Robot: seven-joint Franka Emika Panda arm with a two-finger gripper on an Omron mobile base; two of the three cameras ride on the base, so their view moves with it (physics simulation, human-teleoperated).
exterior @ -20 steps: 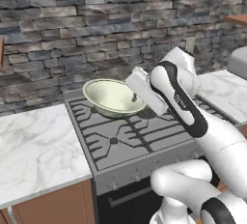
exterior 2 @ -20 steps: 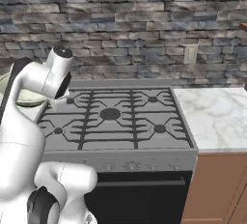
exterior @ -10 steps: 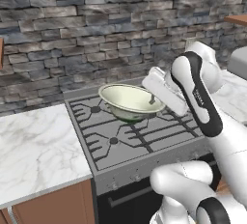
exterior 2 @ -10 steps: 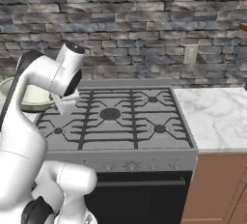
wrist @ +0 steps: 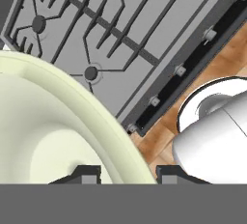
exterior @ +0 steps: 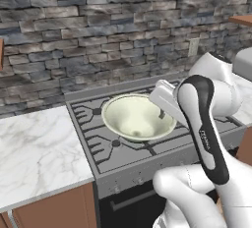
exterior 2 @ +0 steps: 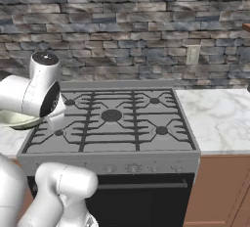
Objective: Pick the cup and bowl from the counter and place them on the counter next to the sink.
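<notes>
Bowl (exterior: 137, 119) held above grey stove (exterior: 147, 148), pincer (wrist: 126, 174) pinching its rim; no legible writing.

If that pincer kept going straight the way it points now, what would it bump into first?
Probably the stove top. The pincer, clamped on the bowl rim, looks down over the grates, with the stove's front edge and wooden floor beyond; depth is hard to judge.

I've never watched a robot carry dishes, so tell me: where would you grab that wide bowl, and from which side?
By the rim. The bowl is wide and shallow, too broad to span, so one finger goes inside the thin edge and one outside. The gripper does this at the rim nearest the arm, holding the bowl above the stove; its fingertips straddle that edge.
</notes>
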